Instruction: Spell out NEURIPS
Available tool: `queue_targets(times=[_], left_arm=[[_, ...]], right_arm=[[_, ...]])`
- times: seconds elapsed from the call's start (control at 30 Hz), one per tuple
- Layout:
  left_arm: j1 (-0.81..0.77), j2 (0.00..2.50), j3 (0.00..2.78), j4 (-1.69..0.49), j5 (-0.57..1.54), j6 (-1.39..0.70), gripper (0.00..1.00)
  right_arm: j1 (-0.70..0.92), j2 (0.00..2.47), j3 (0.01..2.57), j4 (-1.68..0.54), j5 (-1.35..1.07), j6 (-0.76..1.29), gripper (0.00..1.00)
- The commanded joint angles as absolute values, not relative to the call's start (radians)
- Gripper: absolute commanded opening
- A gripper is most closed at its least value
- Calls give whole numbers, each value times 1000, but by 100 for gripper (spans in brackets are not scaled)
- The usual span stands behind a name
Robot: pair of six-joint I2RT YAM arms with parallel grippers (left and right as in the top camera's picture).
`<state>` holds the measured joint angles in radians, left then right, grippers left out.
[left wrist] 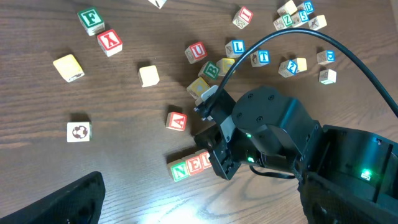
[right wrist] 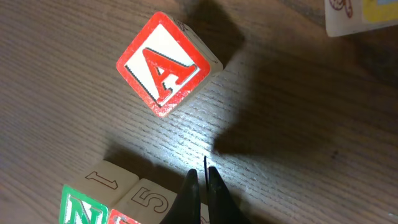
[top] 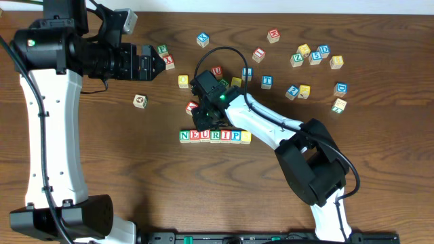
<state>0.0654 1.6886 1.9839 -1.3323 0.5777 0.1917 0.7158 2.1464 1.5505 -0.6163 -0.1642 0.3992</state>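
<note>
The seven-cube NEURIPS row [top: 215, 136] lies on the surface [top: 135, 183] at 6 o'clock of the right fingers [right wrist: 190, 196], which are closed and empty, so finishing likely needs only a straight-up withdrawal, while the state of the left fingers [top: 149, 64] cannot be told.

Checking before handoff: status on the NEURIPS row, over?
Right fingers shut, empty, by NEURIPS row. Left fingers far off, state unclear. Yellow cube ends row. Red A cube close behind.
</note>
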Motion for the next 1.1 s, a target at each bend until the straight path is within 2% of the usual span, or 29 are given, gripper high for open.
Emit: queue_targets(times=[0.0,1.07], left_arm=[[69,1680,2000,-1335,587,206,98],[69,1680,2000,-1335,587,206,98]], right_arm=[[728,2162,1564,-621,-156,419,1],[741,2162,1561,-651,-143,451,1]])
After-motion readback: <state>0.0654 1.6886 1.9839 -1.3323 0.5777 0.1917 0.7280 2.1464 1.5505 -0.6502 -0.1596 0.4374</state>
